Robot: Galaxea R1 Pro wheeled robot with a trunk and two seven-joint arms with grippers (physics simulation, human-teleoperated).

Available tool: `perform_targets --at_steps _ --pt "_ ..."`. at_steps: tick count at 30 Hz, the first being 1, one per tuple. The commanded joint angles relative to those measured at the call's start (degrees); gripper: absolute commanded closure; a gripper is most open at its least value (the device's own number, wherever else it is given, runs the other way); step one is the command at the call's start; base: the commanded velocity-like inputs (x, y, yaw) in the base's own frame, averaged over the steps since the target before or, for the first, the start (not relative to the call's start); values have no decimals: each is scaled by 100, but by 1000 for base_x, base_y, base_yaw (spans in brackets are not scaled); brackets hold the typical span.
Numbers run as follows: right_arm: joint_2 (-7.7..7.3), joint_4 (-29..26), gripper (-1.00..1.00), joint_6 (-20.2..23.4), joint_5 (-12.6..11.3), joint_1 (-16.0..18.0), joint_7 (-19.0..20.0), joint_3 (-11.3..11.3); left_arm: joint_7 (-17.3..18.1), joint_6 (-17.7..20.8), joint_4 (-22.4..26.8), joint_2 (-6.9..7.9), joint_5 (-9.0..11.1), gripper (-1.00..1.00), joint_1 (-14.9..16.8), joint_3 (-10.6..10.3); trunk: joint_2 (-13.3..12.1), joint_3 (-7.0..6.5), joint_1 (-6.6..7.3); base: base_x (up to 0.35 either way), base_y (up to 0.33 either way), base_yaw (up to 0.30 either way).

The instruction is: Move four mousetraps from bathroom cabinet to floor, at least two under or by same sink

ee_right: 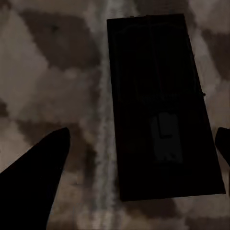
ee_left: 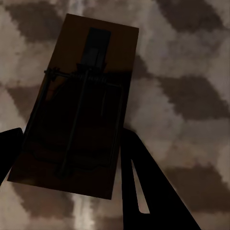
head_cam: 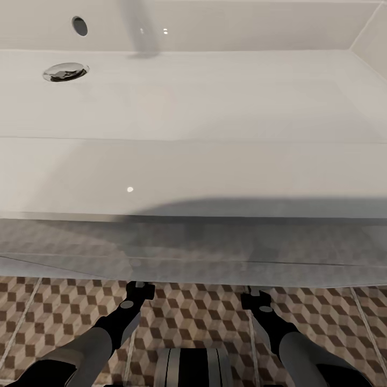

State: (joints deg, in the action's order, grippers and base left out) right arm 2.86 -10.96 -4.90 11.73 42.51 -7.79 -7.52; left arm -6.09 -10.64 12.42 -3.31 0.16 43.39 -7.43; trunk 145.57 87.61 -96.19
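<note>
Under the bathroom sink [head_cam: 193, 177], each pincer hangs wide over one mousetrap lying on the bathroom floor [head_cam: 193, 317]: left pincer [ee_left: 72, 158], right pincer [ee_right: 139, 158]. Lift both straight up, without dragging the traps.

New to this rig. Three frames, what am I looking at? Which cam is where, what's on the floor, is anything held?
It is a simulated two-armed wheeled robot, so these are renders. The big picture comes from the head camera, looking down over both arms at a white bathroom sink with its drain; below it is the cube-patterned bathroom floor. The left arm and right arm reach forward under the sink's front edge.

The two dark pictures come from cameras on each wrist, looking along the fingers. The left wrist view shows a mousetrap between the dark fingers of the left end effector, over the tiles; I cannot tell whether it is gripped or lying there. The right wrist view shows a second mousetrap flat on the tiles, with the right end effector open around it, not touching.
</note>
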Motion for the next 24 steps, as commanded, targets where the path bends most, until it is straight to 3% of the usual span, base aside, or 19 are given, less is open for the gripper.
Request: perform_targets --at_steps 1,24 --pt "4 6 -100 -20 58 3 -10 -48 -43 -17 -5 0 -7 100 3 -48 1 3 1 0 0 0" --pt "11 6 -100 -20 58 3 -7 -48 -42 -14 -5 -2 -7 100 3 -48 1 3 1 0 0 0"
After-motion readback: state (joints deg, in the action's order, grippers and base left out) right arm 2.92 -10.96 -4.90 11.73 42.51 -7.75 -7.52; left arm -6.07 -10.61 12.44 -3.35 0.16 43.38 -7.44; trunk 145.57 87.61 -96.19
